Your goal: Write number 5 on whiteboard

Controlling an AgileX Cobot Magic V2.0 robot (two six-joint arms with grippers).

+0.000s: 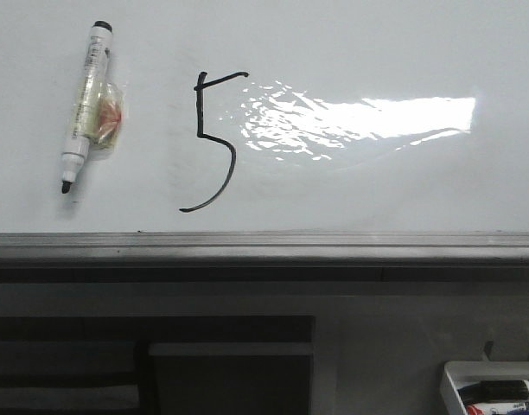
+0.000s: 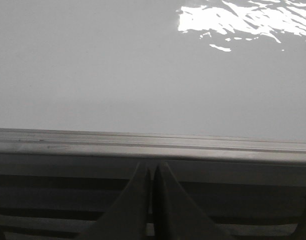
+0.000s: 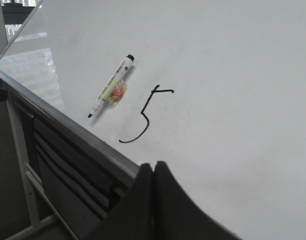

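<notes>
The small white marker tray [image 1: 472, 385] sits nearest in the front view, at the near right corner below the board, with dark and blue-capped pens lying in it. Beyond it runs the grey metal frame edge [image 1: 264, 246] of the whiteboard [image 1: 377, 52], whose glossy surface carries a bright glare patch [image 1: 368, 117] right of centre. The number 5 [image 1: 214, 143] is drawn in thin black line left of that glare, its top bar reaching toward the shine and its curved tail sweeping to the near left. Well to the left of the figure a marker [image 1: 87, 104] lies on the board, uncapped tip toward the near edge, with a clear wrapper and an orange patch around its barrel. The left gripper [image 2: 152, 172] hangs just short of the frame, fingers pressed together and empty. The right gripper [image 3: 153, 170] hovers over the near edge, likewise closed with nothing between its fingers
</notes>
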